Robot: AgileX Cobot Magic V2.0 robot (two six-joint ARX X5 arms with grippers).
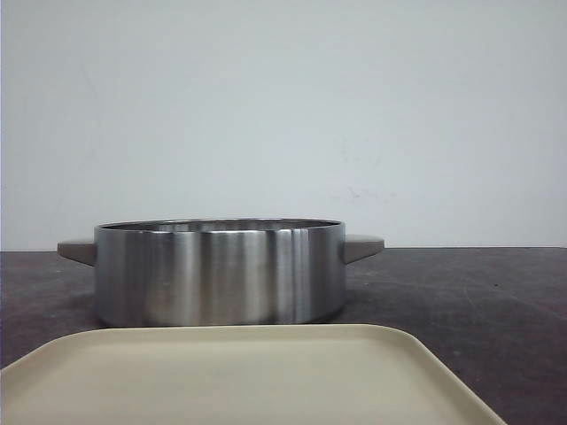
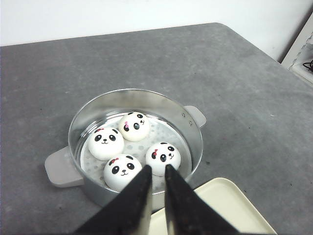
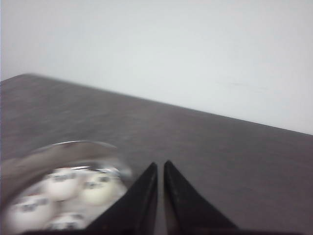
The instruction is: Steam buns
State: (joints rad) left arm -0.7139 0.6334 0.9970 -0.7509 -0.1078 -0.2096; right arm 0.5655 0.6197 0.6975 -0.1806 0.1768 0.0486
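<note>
Four buns (image 2: 134,149) in steel steamer (image 2: 134,139), blurred, seemingly unheld

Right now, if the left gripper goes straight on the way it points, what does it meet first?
Probably the buns inside the steamer pot. The left gripper, nearly shut, points down into the pot, toward the two nearest buns. Depth is unclear, so it might touch the near rim first.

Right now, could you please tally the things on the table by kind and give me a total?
Panda-face buns: 4, all inside the pot
Steel steamer pot: 1
Cream tray: 1
Total: 6
</note>
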